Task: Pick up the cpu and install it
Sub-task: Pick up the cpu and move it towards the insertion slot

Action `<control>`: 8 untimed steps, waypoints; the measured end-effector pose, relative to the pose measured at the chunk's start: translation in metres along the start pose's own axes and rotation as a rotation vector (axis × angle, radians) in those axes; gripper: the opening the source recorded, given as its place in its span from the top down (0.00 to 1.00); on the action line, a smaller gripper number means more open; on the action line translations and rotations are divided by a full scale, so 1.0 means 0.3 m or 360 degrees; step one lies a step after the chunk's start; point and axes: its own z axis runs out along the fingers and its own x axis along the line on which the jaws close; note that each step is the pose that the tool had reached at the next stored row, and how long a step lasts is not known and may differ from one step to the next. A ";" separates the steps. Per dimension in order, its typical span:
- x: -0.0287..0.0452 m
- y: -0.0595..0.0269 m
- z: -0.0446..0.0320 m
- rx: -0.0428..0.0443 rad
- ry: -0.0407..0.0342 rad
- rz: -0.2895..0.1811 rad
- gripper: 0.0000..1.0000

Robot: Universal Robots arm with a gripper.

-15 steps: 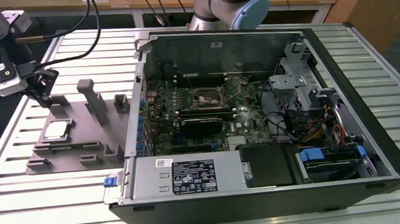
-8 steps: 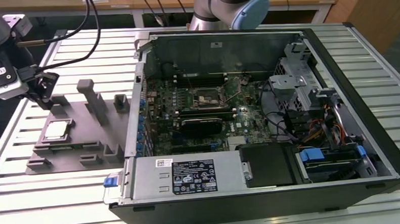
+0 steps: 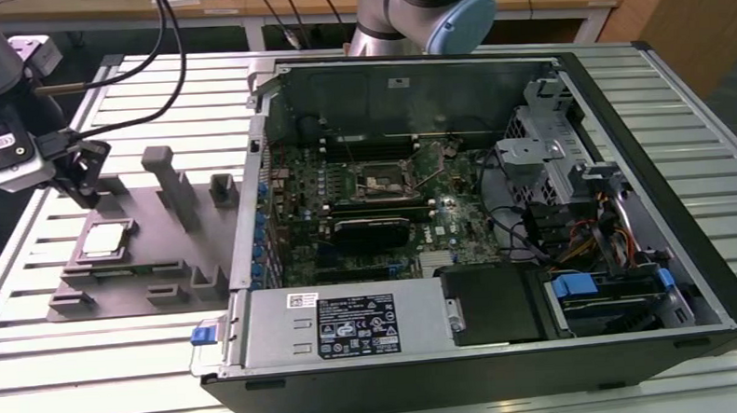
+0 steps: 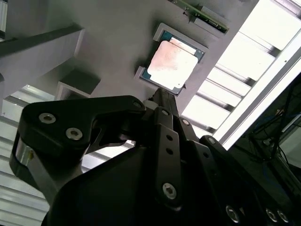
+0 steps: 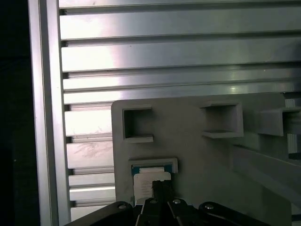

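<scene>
Gripper [image 3: 92, 186] hangs over the grey fixture [image 3: 160, 272] on the slatted table [image 3: 89, 368], to the exterior view's left of the open PC case [image 3: 475, 370]; fingers together, gripping nothing. Cpu [image 4: 171, 66] lies flat in a fixture pocket, just beyond the gripper tip in both wrist views; contact unclear.

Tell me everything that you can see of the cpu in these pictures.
The cpu is a small, flat, square chip with a shiny silver-grey metal top and a thin green rim. It lies flat, metal side up, in a square pocket of the grey holder, which rests on the slatted metal table. The gripper hangs close above it and does not grip it.
</scene>
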 end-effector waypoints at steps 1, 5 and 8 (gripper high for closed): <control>0.000 -0.002 0.003 0.0000 0.0000 0.0000 0.89; -0.001 -0.015 0.012 0.0000 0.0000 0.0000 0.89; -0.002 -0.028 0.019 0.0000 0.0000 0.0000 0.89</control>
